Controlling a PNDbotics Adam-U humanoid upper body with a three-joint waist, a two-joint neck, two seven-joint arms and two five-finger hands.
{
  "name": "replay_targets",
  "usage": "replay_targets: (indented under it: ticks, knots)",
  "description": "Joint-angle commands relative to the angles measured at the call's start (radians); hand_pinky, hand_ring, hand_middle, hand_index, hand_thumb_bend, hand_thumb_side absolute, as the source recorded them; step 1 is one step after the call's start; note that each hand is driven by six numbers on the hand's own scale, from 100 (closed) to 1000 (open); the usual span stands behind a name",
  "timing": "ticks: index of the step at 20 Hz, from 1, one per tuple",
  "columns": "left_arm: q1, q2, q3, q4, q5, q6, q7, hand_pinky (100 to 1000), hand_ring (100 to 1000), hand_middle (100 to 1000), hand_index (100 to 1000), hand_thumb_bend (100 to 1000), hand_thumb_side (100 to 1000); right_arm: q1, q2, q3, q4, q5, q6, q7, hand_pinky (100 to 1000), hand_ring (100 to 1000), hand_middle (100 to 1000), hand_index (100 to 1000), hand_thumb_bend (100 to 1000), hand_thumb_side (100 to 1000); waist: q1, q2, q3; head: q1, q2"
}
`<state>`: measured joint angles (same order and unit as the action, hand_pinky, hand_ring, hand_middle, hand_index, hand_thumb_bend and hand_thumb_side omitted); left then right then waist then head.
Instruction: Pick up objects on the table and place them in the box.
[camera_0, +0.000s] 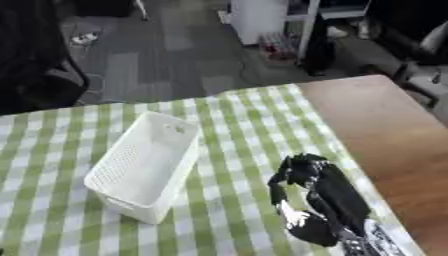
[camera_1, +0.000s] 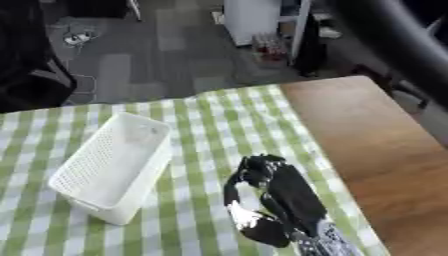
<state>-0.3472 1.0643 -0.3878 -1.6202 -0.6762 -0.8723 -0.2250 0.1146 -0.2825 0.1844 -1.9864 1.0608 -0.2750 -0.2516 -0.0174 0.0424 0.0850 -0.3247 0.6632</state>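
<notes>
White perforated box (camera_0: 144, 165): light, stiff plastic, empty, at 9 o'clock of right hand (camera_0: 313, 192). Fingers curled downward; whether grasping anything, cannot tell.

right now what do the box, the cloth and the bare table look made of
Box: looks like white plastic, matte, its walls a fine perforated mesh. Cloth: green and white check, probably woven fabric or a coated tablecloth; it lies flat, so the look leaves that open. Table: brown with a faint grain and slight sheen, so wood or wood-look laminate.
</notes>
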Motion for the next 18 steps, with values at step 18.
replay_targets:
  ticks: [18]
  knots:
    - [-0.155, 0.043, 0.101, 0.029, 0.304, -0.035, -0.202, 100, 100, 100, 240, 100, 506, -0.005, -0.014, -0.005, -0.014, -0.001, -0.001, -0.001, 505, 387, 454, 559, 100, 1000, 0.013, -0.011, -0.001, 0.021, -0.001]
